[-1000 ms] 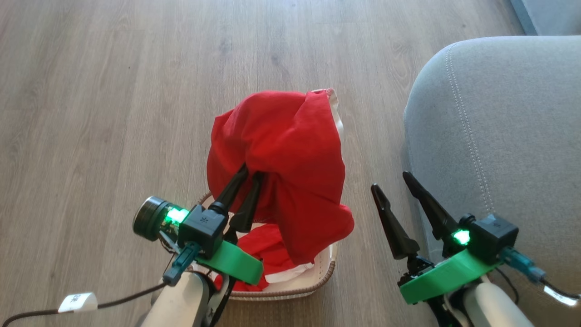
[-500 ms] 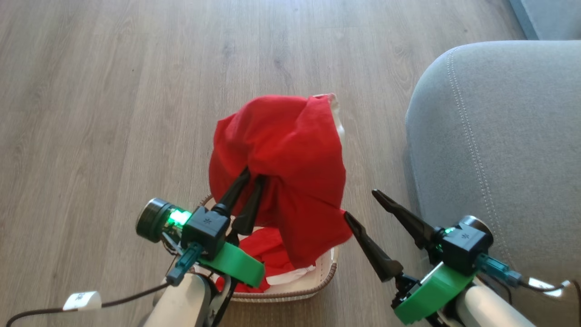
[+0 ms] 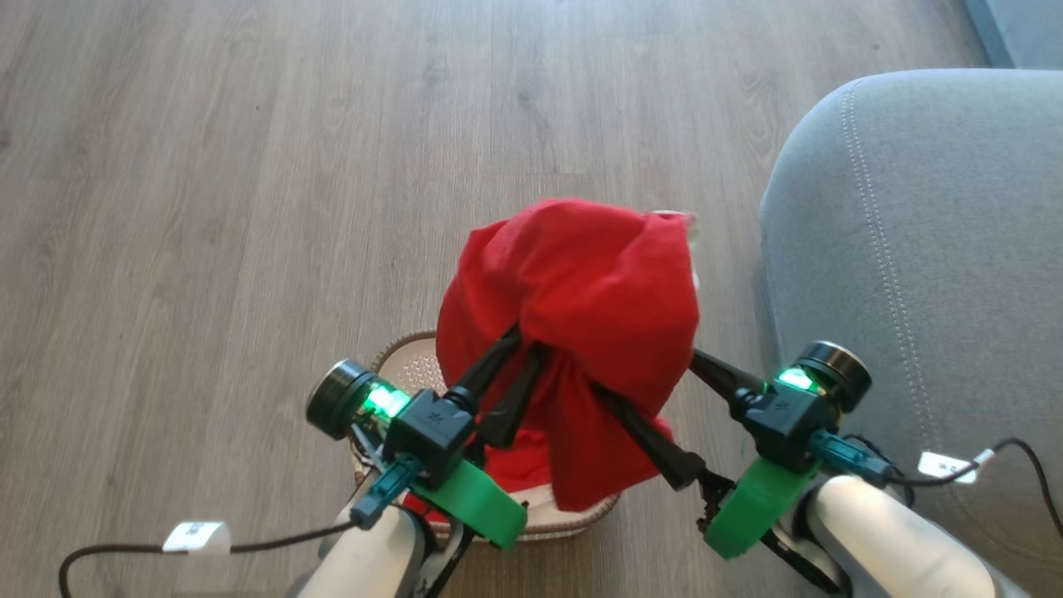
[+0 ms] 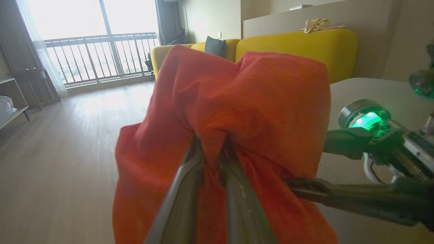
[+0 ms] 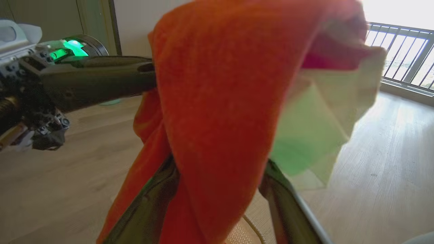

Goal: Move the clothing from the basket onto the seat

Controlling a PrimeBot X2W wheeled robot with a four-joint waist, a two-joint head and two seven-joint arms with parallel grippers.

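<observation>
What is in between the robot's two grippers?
The red garment, seen in the head view: the left gripper pinches it, and the open right gripper straddles its hanging side.

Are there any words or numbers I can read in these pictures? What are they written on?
No words or numbers are readable here.
Left cable's white tag: any print is too blurred to read.
Right cable's white tag: too blurred as well.
Left arm's black block: a tiny pale star-like sign, no letters.
Right arm's black block: the same tiny sign.
</observation>
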